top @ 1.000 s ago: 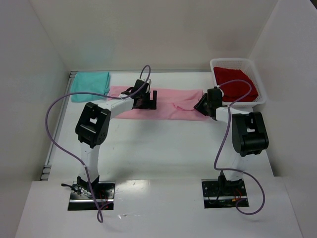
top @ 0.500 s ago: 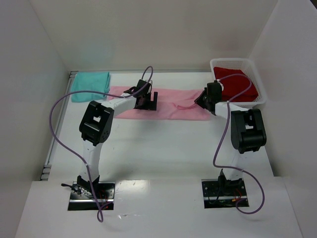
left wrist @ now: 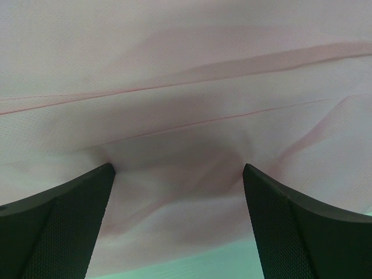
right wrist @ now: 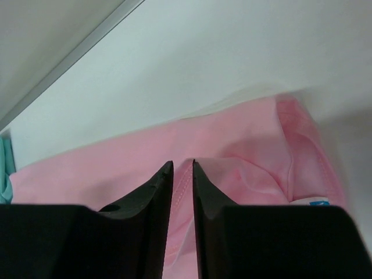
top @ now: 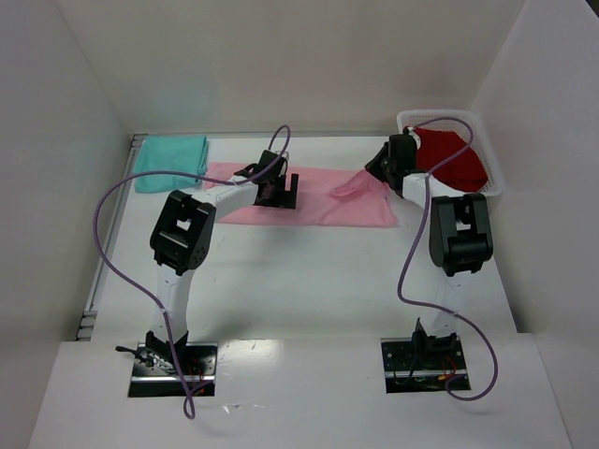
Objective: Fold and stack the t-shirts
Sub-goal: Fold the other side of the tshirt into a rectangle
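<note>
The pink t-shirt (top: 318, 196) lies as a long folded strip across the back of the table. My left gripper (top: 281, 190) is open, its fingers (left wrist: 58, 226) pressed down on the pink cloth (left wrist: 186, 116) near the strip's middle. My right gripper (top: 374, 170) is shut on the pink shirt's right end and holds that hem (right wrist: 183, 192) lifted and turned back to the left. The teal t-shirt (top: 170, 159) lies folded at the back left. The red t-shirt (top: 451, 159) lies in the white basket (top: 496, 178) at the back right.
White walls close in the table on the left, back and right. A metal rail (top: 108, 243) runs along the table's left edge. The basket stands just right of my right gripper.
My right gripper has moved back and up with the pink shirt's right end, lifting it and drawing it toward the back. My left gripper has stayed pressed on the cloth.
</note>
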Available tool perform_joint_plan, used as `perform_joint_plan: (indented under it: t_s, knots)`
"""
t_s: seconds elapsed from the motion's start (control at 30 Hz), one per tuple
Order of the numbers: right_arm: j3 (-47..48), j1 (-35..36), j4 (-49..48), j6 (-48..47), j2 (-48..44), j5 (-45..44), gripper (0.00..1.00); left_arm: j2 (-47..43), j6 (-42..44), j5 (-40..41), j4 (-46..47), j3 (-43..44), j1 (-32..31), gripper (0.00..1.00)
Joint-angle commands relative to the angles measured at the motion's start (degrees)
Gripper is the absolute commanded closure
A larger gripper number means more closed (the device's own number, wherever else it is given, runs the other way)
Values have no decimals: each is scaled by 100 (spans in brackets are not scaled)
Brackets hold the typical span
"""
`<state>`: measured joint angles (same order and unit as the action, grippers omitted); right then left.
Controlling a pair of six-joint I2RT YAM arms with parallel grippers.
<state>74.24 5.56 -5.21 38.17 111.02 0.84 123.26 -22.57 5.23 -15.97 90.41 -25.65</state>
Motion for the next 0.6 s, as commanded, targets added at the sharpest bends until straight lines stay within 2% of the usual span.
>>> perform_joint_plan:
  t_s: [0.0, 0.03, 0.07, 0.1, 0.17, 0.3, 0.37, 0.5, 0.57]
  knots:
    - [328, -46, -5, -152, 25, -119, 73, 198, 42, -31, -144, 56, -10, 1]
    - [259, -46, -6, -152, -27, -119, 70, 198, 42, -31, -144, 56, -10, 1]
    - [258, -46, -6, -152, -98, -119, 59, 198, 42, -31, -144, 56, -10, 1]
    - [110, -46, -58, -152, -298, -119, 53, 198, 42, -31, -144, 56, -10, 1]
    - [-31, -46, -147, -223, -554, -58, 44, 198, 42, -31, -144, 56, -10, 1]
    - [-592, -46, -147, -275, -1345, 12, 15, 198, 42, -31, -144, 56, -10, 1]
    - [-822, -46, -235, -275, -1776, 73, 11, 198, 42, -31, -144, 56, -10, 1]
    - [-1270, -46, -155, -275, -2093, 205, 11, 198, 42, -31, -144, 56, -10, 1]
    - [-1446, -46, -155, -336, -2164, 381, 23, 198, 42, -83, -144, 56, -10, 1]
